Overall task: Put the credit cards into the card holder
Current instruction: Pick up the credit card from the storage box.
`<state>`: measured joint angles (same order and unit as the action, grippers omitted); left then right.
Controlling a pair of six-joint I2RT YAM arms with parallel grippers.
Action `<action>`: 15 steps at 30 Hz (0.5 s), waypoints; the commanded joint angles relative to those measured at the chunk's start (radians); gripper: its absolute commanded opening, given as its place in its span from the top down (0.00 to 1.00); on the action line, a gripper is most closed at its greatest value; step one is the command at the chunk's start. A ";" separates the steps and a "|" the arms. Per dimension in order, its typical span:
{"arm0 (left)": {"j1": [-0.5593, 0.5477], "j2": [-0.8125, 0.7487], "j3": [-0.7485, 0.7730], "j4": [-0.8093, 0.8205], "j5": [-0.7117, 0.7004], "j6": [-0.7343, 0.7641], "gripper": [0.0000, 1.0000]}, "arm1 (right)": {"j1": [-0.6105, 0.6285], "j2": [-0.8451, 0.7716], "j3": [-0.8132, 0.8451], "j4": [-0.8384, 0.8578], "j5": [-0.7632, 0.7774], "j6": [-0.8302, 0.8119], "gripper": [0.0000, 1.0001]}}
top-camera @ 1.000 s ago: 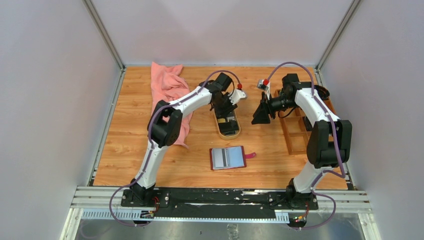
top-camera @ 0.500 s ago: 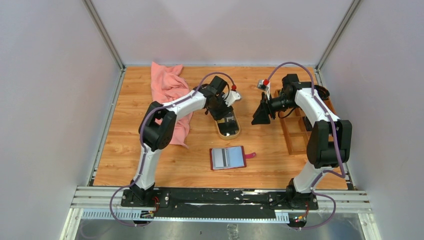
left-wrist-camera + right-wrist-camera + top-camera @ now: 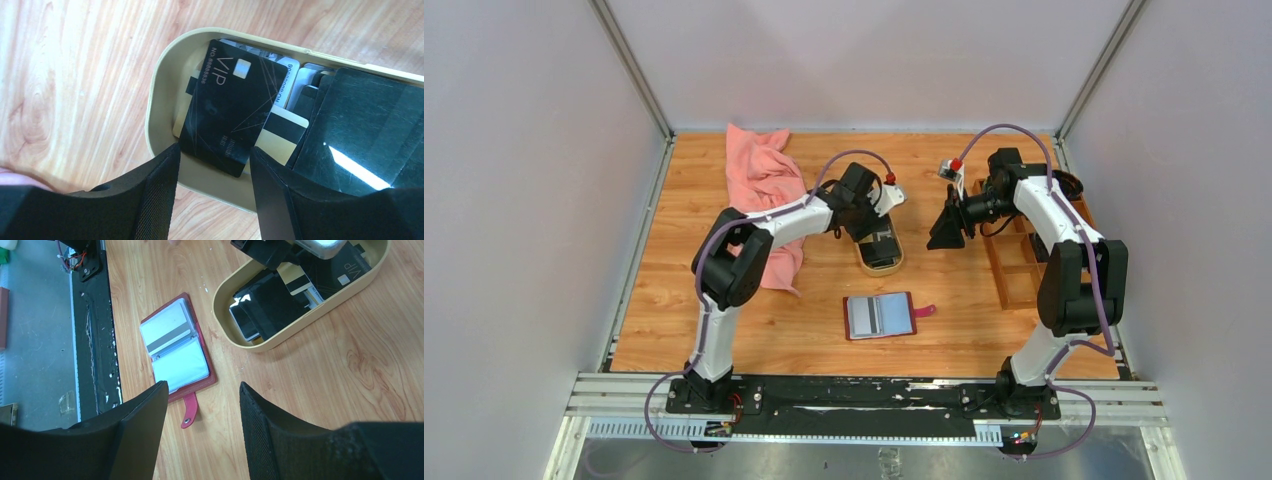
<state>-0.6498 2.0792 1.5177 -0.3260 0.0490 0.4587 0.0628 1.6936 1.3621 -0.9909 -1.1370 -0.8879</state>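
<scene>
The credit cards [image 3: 282, 134], black and pale, lay jumbled in a tan oval dish [image 3: 161, 107] at upper centre, a black VIP card [image 3: 232, 107] tilted on top; at least seven in all. The dark red card holder [image 3: 880, 316] lay open and flat at lower centre, strap pointing right.

An oval tan dish [image 3: 881, 271] sits near the middle of the wood-grain tabletop [image 3: 684, 300]. A crumpled pink cloth [image 3: 759, 180] lies left of the dish and apart from it, reaching toward the back edge. A brown wooden compartment tray [image 3: 1016, 272] stands well to the dish's right.
</scene>
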 commanded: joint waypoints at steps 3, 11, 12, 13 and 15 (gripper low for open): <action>0.003 -0.039 -0.084 0.137 -0.105 0.011 0.42 | -0.015 0.004 -0.005 -0.034 -0.025 -0.026 0.42; -0.009 -0.107 -0.177 0.269 -0.161 0.021 0.42 | -0.016 0.005 -0.004 -0.037 -0.027 -0.029 0.42; -0.011 -0.116 -0.189 0.287 -0.168 0.021 0.41 | -0.015 0.006 -0.004 -0.038 -0.027 -0.029 0.42; -0.012 -0.125 -0.198 0.304 -0.175 0.020 0.41 | -0.015 0.006 -0.004 -0.038 -0.027 -0.031 0.42; -0.017 -0.137 -0.207 0.321 -0.205 0.015 0.41 | -0.015 0.006 -0.005 -0.039 -0.027 -0.031 0.42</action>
<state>-0.6579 1.9953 1.3380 -0.0933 -0.0799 0.4644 0.0628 1.6936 1.3621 -0.9962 -1.1381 -0.8936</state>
